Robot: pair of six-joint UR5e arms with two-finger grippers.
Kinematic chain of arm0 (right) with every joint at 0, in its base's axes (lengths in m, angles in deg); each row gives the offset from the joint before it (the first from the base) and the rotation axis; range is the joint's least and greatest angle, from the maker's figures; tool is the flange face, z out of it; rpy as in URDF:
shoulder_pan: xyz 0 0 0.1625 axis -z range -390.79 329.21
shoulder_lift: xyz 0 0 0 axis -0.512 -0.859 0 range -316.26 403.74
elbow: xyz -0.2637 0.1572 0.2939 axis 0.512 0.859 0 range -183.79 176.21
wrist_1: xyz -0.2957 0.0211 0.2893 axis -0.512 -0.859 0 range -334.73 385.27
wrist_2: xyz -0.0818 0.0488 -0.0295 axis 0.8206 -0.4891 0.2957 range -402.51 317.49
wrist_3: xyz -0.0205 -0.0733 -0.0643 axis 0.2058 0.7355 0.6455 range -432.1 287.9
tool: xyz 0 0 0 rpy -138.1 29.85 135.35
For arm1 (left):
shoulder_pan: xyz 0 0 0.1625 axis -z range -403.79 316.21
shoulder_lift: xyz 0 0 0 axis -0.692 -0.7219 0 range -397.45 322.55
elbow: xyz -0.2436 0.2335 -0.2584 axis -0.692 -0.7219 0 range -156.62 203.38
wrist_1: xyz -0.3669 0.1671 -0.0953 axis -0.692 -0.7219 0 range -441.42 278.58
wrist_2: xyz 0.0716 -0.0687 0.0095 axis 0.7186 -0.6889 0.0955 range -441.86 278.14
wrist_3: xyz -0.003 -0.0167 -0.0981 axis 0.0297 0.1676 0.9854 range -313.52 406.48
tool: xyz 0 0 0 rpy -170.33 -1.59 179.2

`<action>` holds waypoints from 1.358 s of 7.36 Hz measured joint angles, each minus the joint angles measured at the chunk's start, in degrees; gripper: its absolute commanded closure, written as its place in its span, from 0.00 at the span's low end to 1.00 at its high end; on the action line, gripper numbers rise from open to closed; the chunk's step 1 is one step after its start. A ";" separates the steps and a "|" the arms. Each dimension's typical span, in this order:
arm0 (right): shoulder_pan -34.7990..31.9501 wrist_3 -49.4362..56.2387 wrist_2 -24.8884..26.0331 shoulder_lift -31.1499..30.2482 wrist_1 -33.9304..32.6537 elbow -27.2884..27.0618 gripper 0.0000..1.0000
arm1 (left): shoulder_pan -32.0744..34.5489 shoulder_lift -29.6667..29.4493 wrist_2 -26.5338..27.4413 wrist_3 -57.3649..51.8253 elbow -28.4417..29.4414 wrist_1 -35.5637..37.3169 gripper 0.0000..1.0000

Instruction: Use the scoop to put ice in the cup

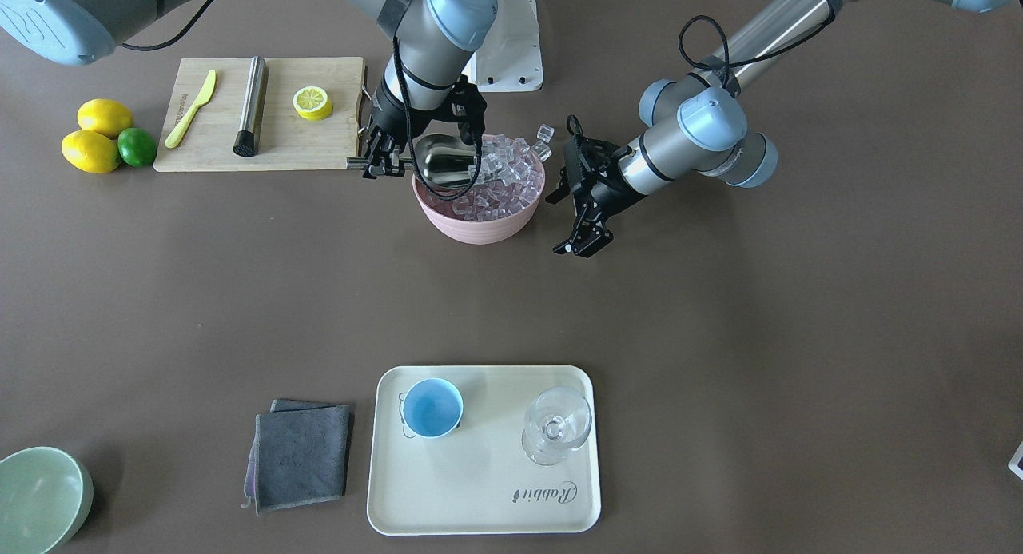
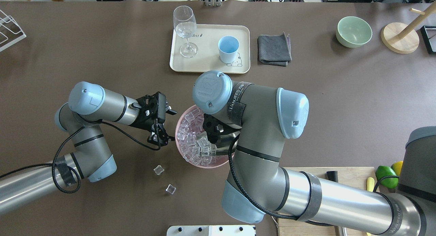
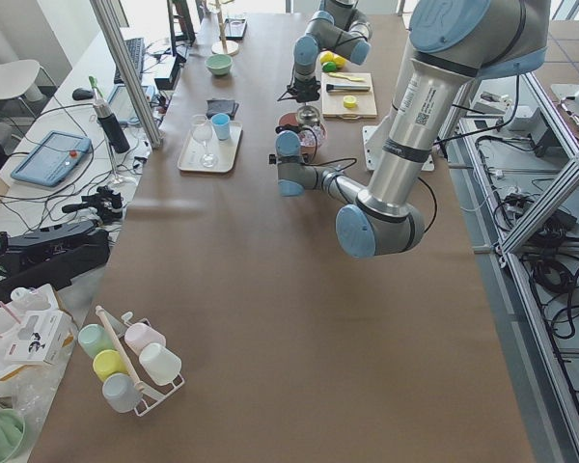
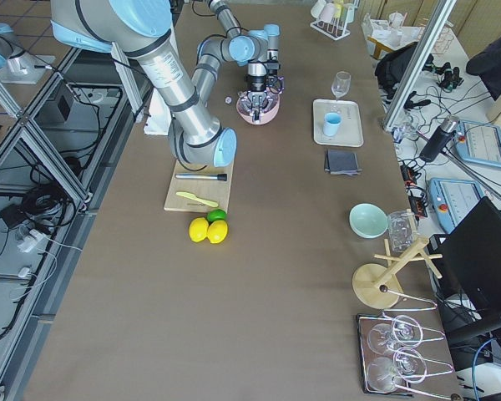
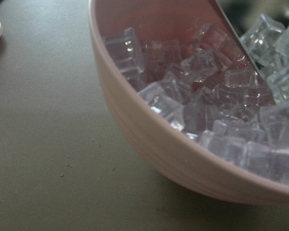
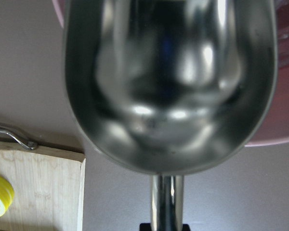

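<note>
A pink bowl holds a heap of ice, also close up in the left wrist view as ice. My right gripper is shut on the thin handle of the steel scoop. It holds the scoop over the bowl's robot-side rim. The scoop has ice inside. My left gripper is open beside the bowl with nothing between its fingers. The light blue cup stands empty on a cream tray across the table. Two loose ice cubes lie on the table.
A stemmed glass shares the tray, with a grey cloth and a green bowl beside it. Close by the right gripper, a cutting board carries a steel cylinder, a lemon half and a yellow knife.
</note>
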 measured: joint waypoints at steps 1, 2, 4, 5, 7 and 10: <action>-0.54 0.88 0.35 -0.06 0.08 0.00 1.00 | 0.00 0.00 0.06 0.00 0.04 0.00 0.02; -1.13 1.79 0.53 -0.09 0.20 0.03 1.00 | -0.03 0.00 0.20 0.00 0.03 0.00 0.02; -2.27 3.47 0.33 -0.12 0.60 0.09 1.00 | -0.07 0.00 0.32 0.00 0.06 0.00 0.02; -2.85 4.13 0.17 -0.13 0.90 0.09 1.00 | -0.08 0.00 0.34 0.00 0.08 0.00 0.02; -3.89 4.58 -0.18 -0.15 1.90 0.09 1.00 | -0.09 0.00 0.35 0.00 0.13 0.07 0.02; -6.21 4.48 -2.29 -0.75 4.51 0.07 1.00 | -0.22 0.00 0.35 0.00 0.28 0.10 0.02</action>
